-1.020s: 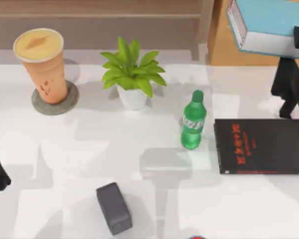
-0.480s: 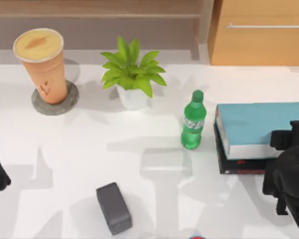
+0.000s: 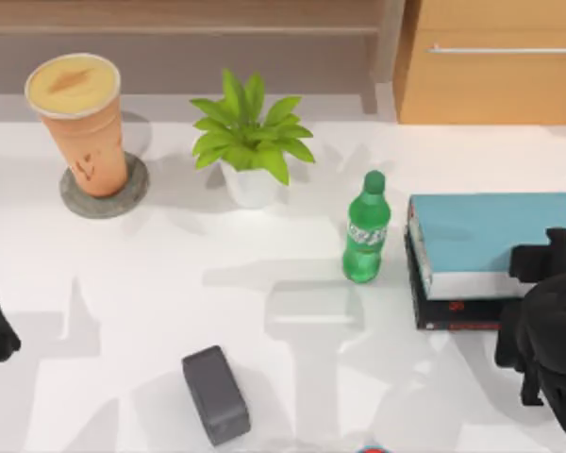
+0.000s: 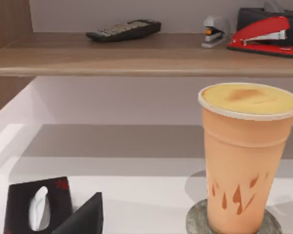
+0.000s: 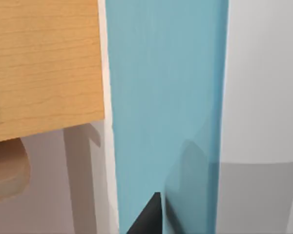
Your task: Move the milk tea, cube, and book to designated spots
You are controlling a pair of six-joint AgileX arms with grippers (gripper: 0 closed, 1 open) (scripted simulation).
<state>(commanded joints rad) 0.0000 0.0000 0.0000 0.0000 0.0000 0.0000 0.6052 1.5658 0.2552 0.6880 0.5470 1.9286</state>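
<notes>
Top view: you see the milk tea (image 3: 79, 123) on the coaster (image 3: 104, 189), upper left. The book (image 3: 491, 241) lies on the black book (image 3: 453, 311) at right. The right gripper (image 3: 555, 340), lower right, overlaps the book's near corner; you cannot tell its grip.

Left wrist view: the cup (image 4: 246, 156) stands lower right.

Right wrist view: teal cover (image 5: 166, 107) runs down the centre.

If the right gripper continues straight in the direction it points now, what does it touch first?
Most likely the book: the right wrist view looks straight onto its teal cover, where it lies on the black book. How far off the cover is cannot be told.
</notes>
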